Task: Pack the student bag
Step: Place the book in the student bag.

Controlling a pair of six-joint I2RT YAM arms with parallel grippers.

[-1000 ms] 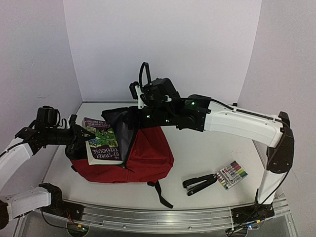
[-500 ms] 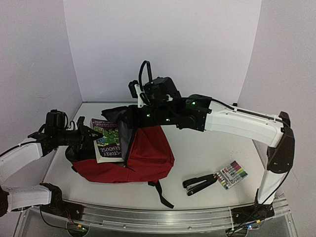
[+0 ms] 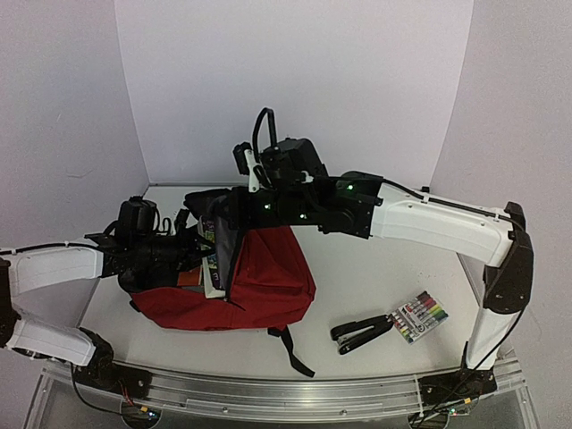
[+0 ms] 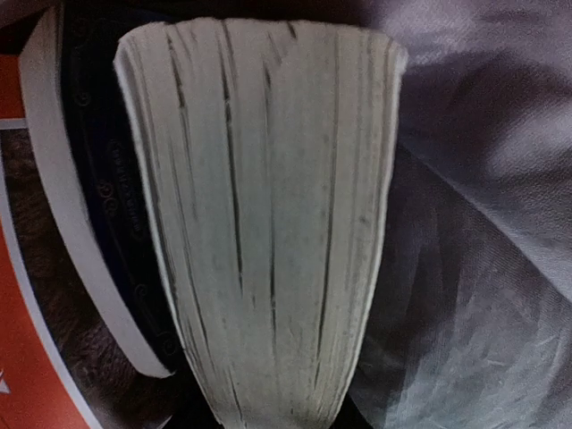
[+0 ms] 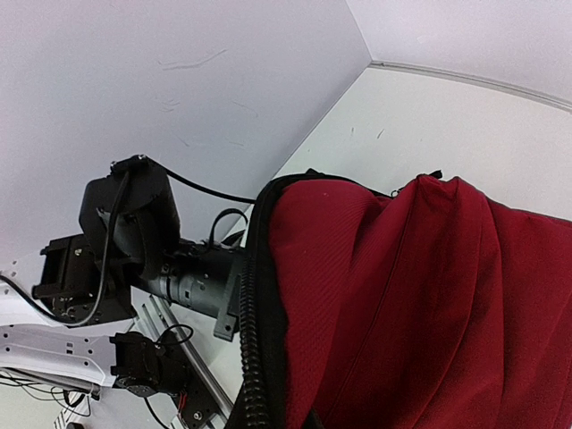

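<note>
White table (image 3: 384, 268) and pale walls are framing everything we are watching from above. The student bag (image 3: 268, 281) is lying on its back on the table, its upper edge held up by the right gripper (image 3: 248, 183). That gripper is pinching the bag's dark upper edge with its jaws closed tight on the fabric, so the mouth is gaping just below them. The left gripper (image 3: 198, 253) is reaching into that mouth, and its jaws are clamping a book (image 3: 212, 273), which is sticking out ahead of them between the raised edge and the red body. A black stapler (image 3: 360, 334) and a pack of markers (image 3: 418, 316) are lying well apart from both pairs of jaws, on the table to the right of the bag.

Through the left wrist camera we are seeing the book's page block (image 4: 268, 232) rising straight out from between the jaws and filling the view. Only the dark fingertips are showing, at the bottom edge. Grey lining (image 4: 465, 295) is spreading beside it on one side. On the other, a dark book (image 4: 98, 206) with a white page edge is lying on an orange cover (image 4: 22, 375).

Through the right wrist camera we are looking down past the jaws, which are not showing, at the bag's red fabric (image 5: 402, 295) draping beneath them. Its black zipper (image 5: 253, 349) is running along the edge, and the left arm's wrist (image 5: 134, 241) is entering just beside it.
</note>
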